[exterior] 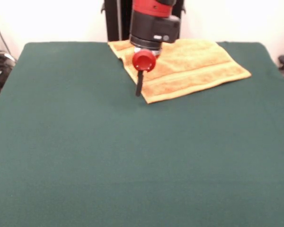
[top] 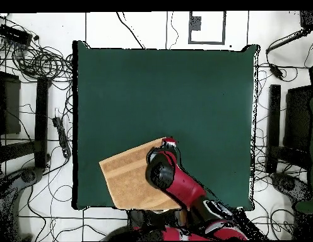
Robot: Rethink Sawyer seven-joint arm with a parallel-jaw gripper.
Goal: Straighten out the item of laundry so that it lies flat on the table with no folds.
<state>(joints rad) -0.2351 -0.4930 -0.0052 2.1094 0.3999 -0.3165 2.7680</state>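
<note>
The orange-yellow towel (exterior: 189, 68) lies spread out at an angle on the green bench (exterior: 132, 156), up at about one o'clock in the front view, by the bench's far edge. The gripper (exterior: 139, 89) hangs over the towel's corner at about seven o'clock of the cloth, its dark tip at the hem. I cannot tell whether the gripper is apart or together.

the towel (exterior: 189, 68) is orange-yellow terry cloth with a woven band along its edges. it lies spread out but turned at an angle, at the far edge of the dark green worktop (exterior: 132, 161), its near corner pointing inward.
</note>
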